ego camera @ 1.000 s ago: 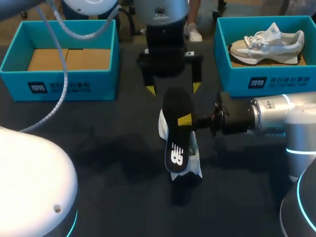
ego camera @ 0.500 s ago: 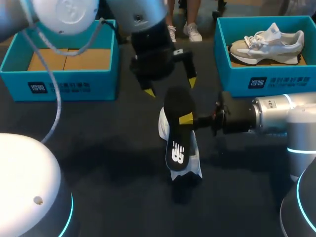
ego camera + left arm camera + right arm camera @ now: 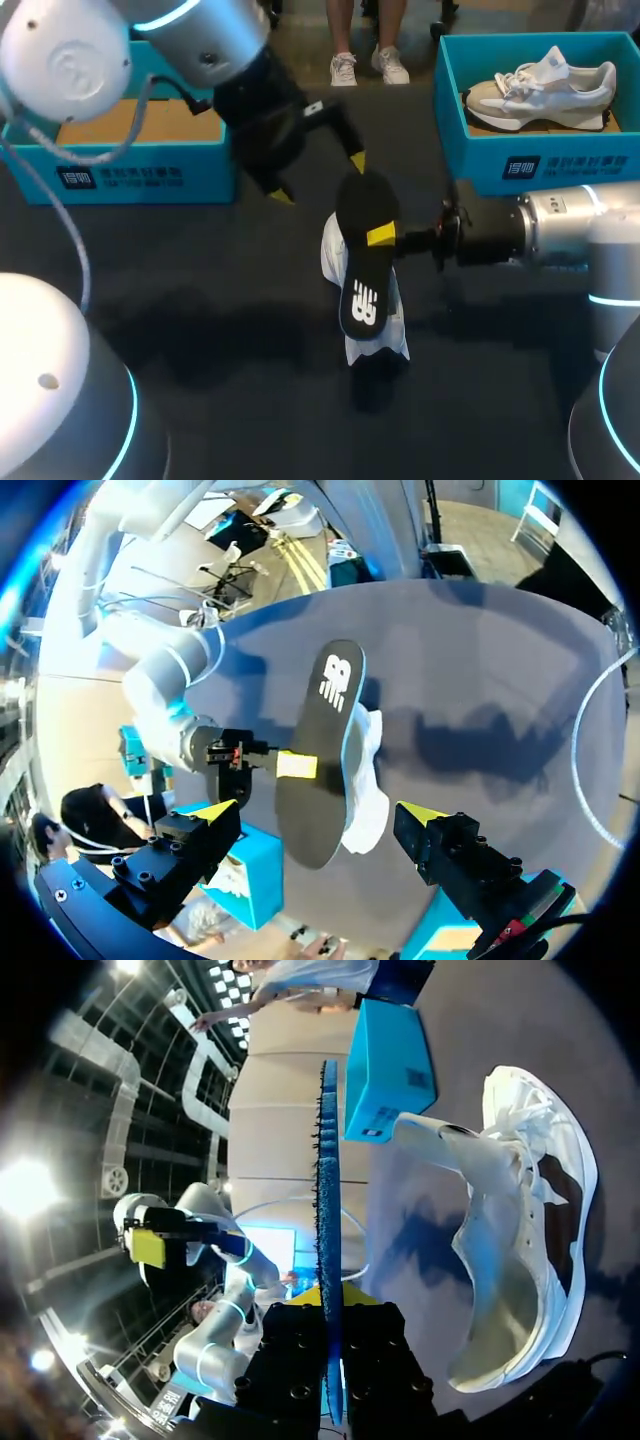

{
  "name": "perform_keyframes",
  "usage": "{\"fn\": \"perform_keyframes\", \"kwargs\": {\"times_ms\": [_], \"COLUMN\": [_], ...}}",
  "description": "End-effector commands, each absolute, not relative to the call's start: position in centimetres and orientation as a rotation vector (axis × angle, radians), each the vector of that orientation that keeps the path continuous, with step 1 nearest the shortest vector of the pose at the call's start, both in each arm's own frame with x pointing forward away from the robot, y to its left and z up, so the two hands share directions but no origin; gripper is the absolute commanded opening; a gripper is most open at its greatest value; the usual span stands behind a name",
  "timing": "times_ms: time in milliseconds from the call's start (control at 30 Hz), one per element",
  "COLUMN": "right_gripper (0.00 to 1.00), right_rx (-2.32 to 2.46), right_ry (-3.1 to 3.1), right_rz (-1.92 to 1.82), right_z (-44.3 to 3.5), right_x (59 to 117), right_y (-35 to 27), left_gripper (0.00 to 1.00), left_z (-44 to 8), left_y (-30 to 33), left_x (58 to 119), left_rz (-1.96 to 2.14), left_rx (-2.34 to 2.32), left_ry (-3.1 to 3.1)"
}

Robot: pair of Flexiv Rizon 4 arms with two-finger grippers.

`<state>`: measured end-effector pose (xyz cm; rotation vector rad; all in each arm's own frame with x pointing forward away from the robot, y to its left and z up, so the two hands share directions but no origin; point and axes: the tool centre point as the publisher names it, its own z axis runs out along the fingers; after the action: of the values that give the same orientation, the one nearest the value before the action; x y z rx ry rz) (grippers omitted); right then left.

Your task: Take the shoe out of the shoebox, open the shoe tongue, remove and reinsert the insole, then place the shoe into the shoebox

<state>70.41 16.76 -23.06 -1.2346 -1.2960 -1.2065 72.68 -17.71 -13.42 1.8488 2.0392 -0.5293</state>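
right pincer [image 3: 372, 238]: clamped on the black insole [image 3: 360, 262], holding it up roughly flat, so yeah, gripping
left pincer [image 3: 318, 178]: fingers spread wide, nothing in them, hanging just past the insole's far end, not touching
shoe [image 3: 395, 325]: white one, lying on the dark desk [image 3: 240, 330] right under and behind the insole, outside both boxes
left shoebox [image 3: 130, 172]: teal, bare cardboard floor
right shoebox [image 3: 545, 160]: teal, with a second sneaker [image 3: 540, 85] inside
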Motion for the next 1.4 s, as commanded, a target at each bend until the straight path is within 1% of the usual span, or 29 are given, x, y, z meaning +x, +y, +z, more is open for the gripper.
{"fn": "perform_keyframes", "kwargs": {"times_ms": [33,567,1400], "right_gripper": [0.00,0.00,0.00], "right_rx": [-1.230,-1.236,-1.233], "right_ry": [-1.294,-1.298,-1.292], "right_rz": [-1.204,-1.194,-1.169], "right_z": [-23.0,-21.8,-21.3], "right_x": [70.5,69.7,69.2], "right_y": [17.0,16.6,17.0], "left_gripper": [1.00,1.00,1.00], "left_z": [-14.6,-17.9,-18.9], "left_y": [-16.8,-16.1,-16.3], "left_x": [72.4,72.5,72.9], "left_rz": [-0.802,-0.945,-1.100], "left_rx": [1.597,1.413,1.128], "left_ry": [1.784,1.566,1.207]}}
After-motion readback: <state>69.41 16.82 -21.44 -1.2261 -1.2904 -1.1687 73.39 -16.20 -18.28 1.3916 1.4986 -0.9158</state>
